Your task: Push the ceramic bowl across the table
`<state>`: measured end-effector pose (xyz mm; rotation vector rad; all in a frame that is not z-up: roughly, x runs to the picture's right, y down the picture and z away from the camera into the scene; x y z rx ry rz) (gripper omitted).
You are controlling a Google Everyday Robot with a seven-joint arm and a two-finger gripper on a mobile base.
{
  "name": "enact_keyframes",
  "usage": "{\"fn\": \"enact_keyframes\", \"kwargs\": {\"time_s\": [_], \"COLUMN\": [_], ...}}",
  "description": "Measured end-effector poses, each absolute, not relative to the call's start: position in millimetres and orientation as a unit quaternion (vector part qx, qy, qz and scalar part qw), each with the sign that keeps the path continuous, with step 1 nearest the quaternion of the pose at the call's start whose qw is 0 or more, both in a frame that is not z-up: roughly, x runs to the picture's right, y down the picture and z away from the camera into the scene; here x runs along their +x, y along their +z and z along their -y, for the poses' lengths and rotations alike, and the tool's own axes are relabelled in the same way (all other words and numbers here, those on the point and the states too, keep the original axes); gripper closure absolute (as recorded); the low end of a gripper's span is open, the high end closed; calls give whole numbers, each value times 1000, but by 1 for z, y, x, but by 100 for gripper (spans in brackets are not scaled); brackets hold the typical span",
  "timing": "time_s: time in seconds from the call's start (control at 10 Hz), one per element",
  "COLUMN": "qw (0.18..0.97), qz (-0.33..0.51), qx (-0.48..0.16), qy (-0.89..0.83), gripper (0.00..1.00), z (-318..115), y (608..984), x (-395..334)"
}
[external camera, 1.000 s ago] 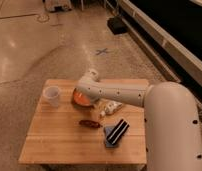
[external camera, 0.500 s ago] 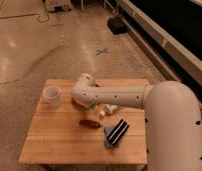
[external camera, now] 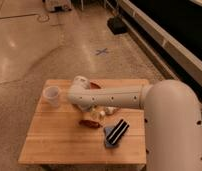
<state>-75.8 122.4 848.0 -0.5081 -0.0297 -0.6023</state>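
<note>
Now the ceramic bowl (external camera: 95,85) sits near the tabletop's (external camera: 54,140) far edge, mostly hidden behind the arm (external camera: 119,96).
We see the end effector (external camera: 86,110) on the arm's nearer side; wide or narrow, we cannot tell.

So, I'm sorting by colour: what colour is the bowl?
Orange-red ceramic bowl, camera view, with the gripper right beside it.

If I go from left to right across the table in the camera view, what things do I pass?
White plastic cup → small dark red oblong thing → black striped object. The gripper hangs under the arm by the oblong thing. The ceramic bowl peeks out behind the arm, so its place is unclear.
</note>
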Motion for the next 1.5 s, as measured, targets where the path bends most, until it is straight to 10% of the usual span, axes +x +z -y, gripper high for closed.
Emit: {"fn": "enact_keyframes", "kwargs": {"time_s": [1.5], "qw": [898], "qz": [31], "qx": [-335], "qy": [-284], "gripper": [32], "z": [-143], "y": [895], "x": [-75]}}
